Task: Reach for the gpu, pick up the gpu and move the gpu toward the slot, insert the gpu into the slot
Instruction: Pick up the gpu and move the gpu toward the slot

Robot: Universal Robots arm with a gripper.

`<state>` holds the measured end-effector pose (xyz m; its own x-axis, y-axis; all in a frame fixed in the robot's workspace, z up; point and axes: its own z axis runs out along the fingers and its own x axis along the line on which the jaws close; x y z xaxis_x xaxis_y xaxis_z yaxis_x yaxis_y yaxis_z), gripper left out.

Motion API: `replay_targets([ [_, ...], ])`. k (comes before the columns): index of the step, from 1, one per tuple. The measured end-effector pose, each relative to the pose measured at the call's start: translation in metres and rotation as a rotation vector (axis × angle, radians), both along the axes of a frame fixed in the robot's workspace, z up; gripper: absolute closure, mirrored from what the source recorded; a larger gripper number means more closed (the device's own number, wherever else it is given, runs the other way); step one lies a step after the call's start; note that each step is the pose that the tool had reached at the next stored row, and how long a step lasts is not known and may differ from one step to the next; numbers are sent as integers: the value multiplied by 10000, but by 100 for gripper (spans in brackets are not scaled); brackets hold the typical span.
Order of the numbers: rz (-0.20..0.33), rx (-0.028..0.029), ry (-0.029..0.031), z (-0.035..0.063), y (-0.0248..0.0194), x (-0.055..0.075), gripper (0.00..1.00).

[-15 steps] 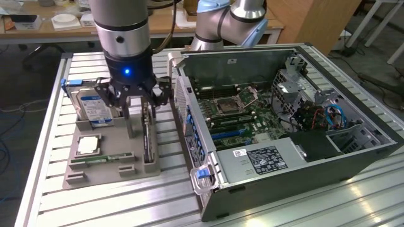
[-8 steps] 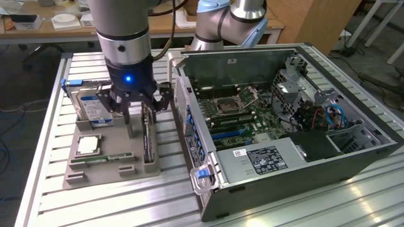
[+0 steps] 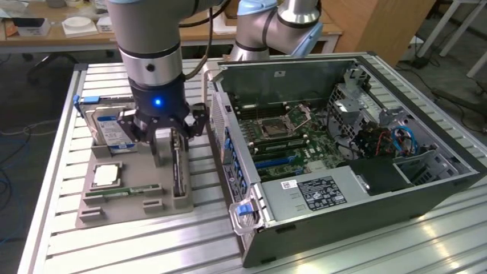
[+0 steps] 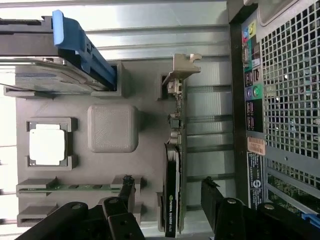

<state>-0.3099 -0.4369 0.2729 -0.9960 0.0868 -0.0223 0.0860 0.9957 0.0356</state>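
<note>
Slatted metal tabletop (image 3: 114, 251) carries a grey holder (image 3: 114, 208) beside an open computer case (image 3: 426, 188). The gpu (image 3: 179, 171) (image 4: 175, 165) stands on edge in the holder. The hand (image 3: 169, 132) (image 4: 169, 182) hangs over it, spread wide, one finger on each side, clear of it.

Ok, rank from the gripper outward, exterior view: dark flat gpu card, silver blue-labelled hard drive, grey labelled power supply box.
1. gpu card, right beneath the gripper.
2. hard drive, exterior view's left.
3. power supply box, inside the case, exterior view's right.
</note>
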Motion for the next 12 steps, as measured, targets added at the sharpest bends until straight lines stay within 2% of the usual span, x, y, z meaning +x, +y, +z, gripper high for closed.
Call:
replay_targets([
  [12, 1, 0, 0, -205, -27, 1, 35],
])
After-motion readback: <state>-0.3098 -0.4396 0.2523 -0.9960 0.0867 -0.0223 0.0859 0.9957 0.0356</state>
